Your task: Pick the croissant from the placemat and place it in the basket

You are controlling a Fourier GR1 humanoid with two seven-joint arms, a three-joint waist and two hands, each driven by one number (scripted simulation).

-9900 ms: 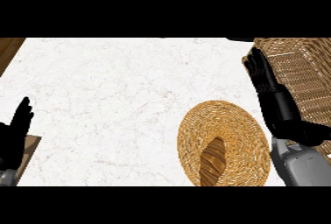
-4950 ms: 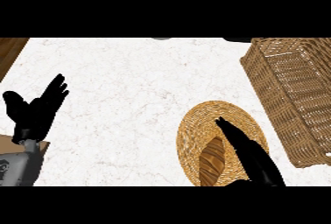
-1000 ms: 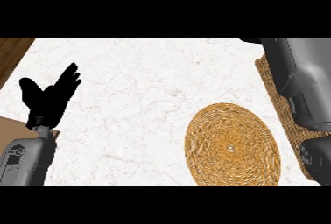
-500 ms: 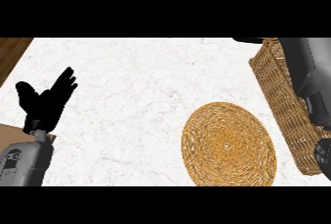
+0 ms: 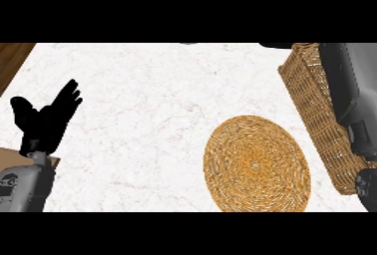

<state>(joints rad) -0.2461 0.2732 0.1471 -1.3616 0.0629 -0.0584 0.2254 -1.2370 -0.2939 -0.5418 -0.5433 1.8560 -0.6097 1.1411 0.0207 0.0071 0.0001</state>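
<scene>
The round woven placemat (image 5: 254, 164) lies on the white marble counter (image 5: 147, 99) at the lower right, with nothing on it. No croissant shows anywhere. The wicker basket (image 5: 313, 107) stands at the right edge, and my right grey forearm (image 5: 353, 94) stretches up over it and hides its inside. That arm's hand lies beyond the picture's edge. My left hand (image 5: 46, 122) rests open at the left, fingers pointing up, well away from the placemat.
A strip of brown wood (image 5: 13, 57) shows at the upper left corner, and a brown patch (image 5: 11, 155) sits beside my left forearm. Two dark shapes (image 5: 276, 45) touch the counter's far edge.
The right forearm has shifted a little to the right, uncovering more of the basket's near wall. The left hand has drifted slightly left. The placemat stays bare.
</scene>
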